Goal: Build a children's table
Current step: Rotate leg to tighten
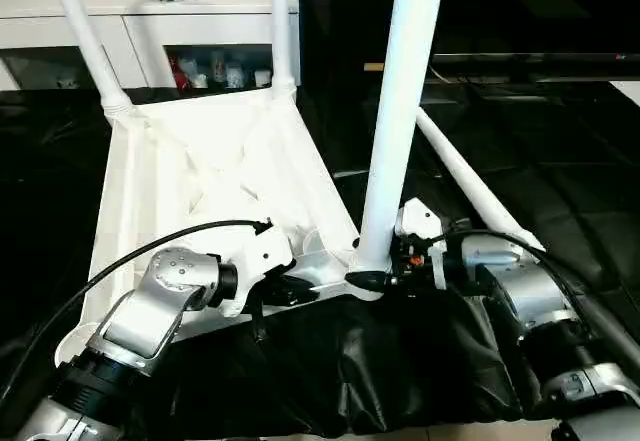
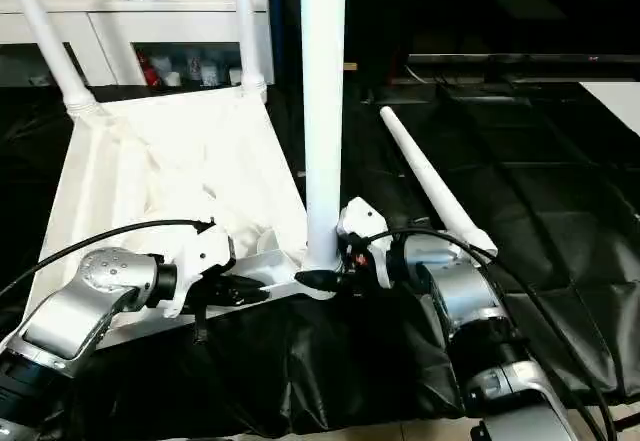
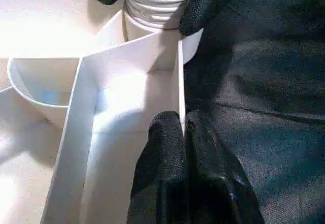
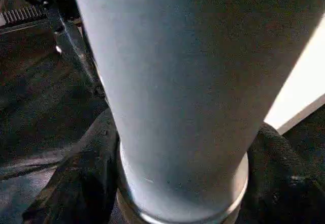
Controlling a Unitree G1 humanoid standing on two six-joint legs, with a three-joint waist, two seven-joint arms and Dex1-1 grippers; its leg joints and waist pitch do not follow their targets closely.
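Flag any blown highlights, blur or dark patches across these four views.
Left eye view: the white ribbed plastic tabletop is overexposed and the black cloth swallows detail. Left wrist view: the black fingers are soft and the socket rim glares. Right wrist view: the white tube leg looms shaded grey and blurred.

One upturned white tabletop (image 2: pixel 150 176) on black sheeting (image 2: pixel 330 371). Three legs standing in corner sockets: two far (image 2: pixel 45 36) (image 2: pixel 243 21), one near (image 2: pixel 322 111). One loose leg (image 2: pixel 430 183) lying beside.

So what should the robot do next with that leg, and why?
Probably keep twisting the leg tighter. The right hand wraps its base at the corner socket, threads show above it, and the left hand pinches the tabletop's rim, steadying it.
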